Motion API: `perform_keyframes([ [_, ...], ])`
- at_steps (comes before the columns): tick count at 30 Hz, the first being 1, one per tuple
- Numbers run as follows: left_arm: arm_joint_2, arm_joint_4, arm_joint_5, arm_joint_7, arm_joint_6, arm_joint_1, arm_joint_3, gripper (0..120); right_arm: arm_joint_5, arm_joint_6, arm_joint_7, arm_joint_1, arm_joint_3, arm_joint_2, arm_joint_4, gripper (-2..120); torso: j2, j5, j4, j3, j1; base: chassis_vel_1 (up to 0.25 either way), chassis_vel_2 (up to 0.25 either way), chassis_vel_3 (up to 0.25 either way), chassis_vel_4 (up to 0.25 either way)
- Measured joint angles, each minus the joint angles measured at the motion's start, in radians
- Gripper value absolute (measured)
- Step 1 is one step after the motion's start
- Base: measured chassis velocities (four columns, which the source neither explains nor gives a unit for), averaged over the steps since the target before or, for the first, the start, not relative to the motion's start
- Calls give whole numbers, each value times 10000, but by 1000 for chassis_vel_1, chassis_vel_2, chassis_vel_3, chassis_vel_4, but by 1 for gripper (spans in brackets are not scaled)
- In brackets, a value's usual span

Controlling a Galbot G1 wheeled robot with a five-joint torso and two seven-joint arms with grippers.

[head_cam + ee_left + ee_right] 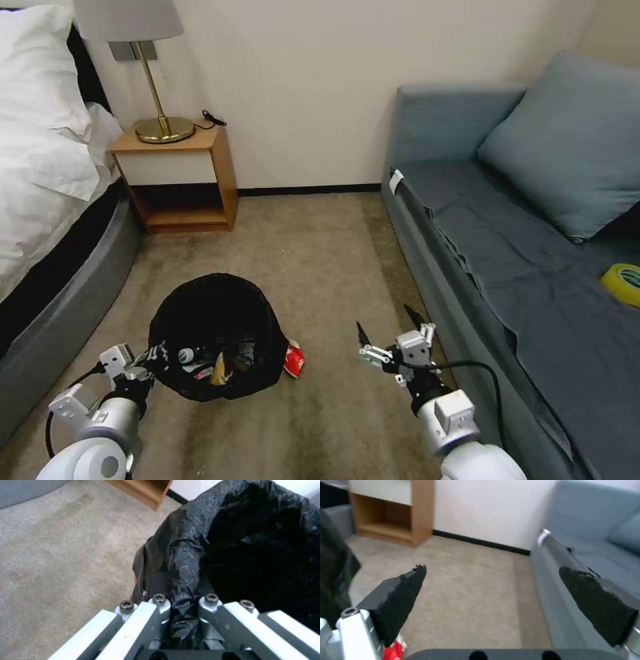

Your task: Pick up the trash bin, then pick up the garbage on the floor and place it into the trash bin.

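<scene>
On the carpet, left claw (155,355) pinches black-lined trash bin (213,320); right claw (390,327) spread.

I can read no text, brand or number anywhere; the print on the red snack packet (294,359) beside my trash bin (215,333) is too small to make out.

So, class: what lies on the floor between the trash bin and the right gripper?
In the head view, a red snack packet lies against the trash bin; from there to the open right gripper, bare carpet.
</scene>
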Motion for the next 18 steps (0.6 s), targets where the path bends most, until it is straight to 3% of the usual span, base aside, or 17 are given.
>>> perform_keyframes([
  [7,-58,-93,91,-14,-5,-1,83,4,-605,192,153,-458,51,546,-17,100,0,0,0,0,0,0,0,0,0],
  [18,-51,-146,84,-40,-5,-5,19,4,-512,117,107,-386,22,454,1,100,-1,0,1,0,0,0,0,0,0],
])
